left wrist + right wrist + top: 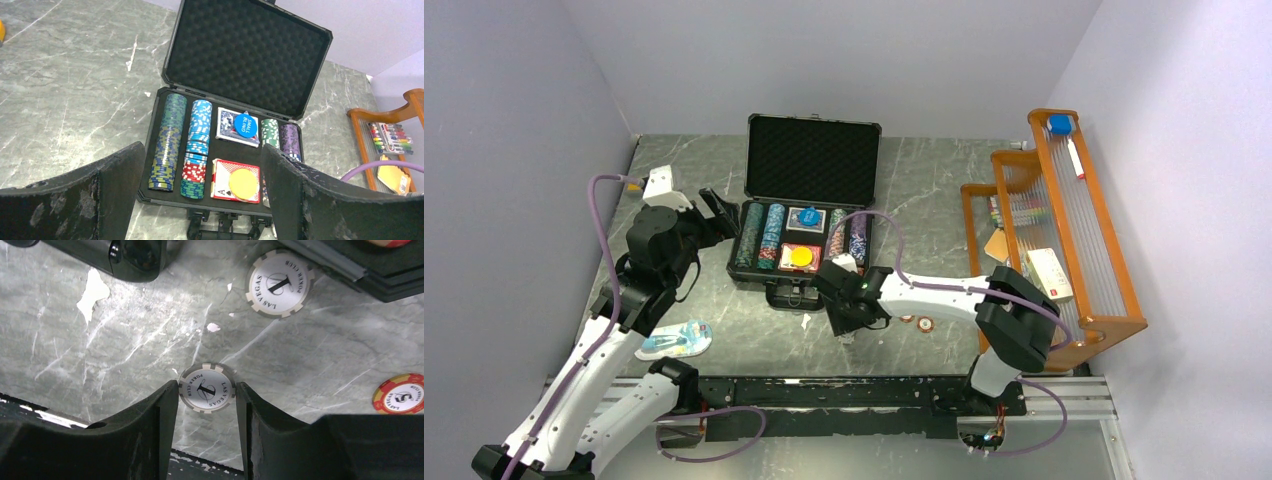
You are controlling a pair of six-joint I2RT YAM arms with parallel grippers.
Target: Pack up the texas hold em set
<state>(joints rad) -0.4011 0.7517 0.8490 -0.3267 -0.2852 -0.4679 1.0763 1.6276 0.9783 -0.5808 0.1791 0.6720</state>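
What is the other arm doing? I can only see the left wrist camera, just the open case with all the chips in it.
Observer: The right end effector is down at the table in front of the case. Its fingers sit against both edges of a white chip.
Operator: Are more chips outside the case?
Observer: Yes. A second white chip lies by the case's front edge, and a red chip lies apart from both.
Operator: Is anything else lying around?
Observer: A blue-white blister pack lies on the table beside the left arm.
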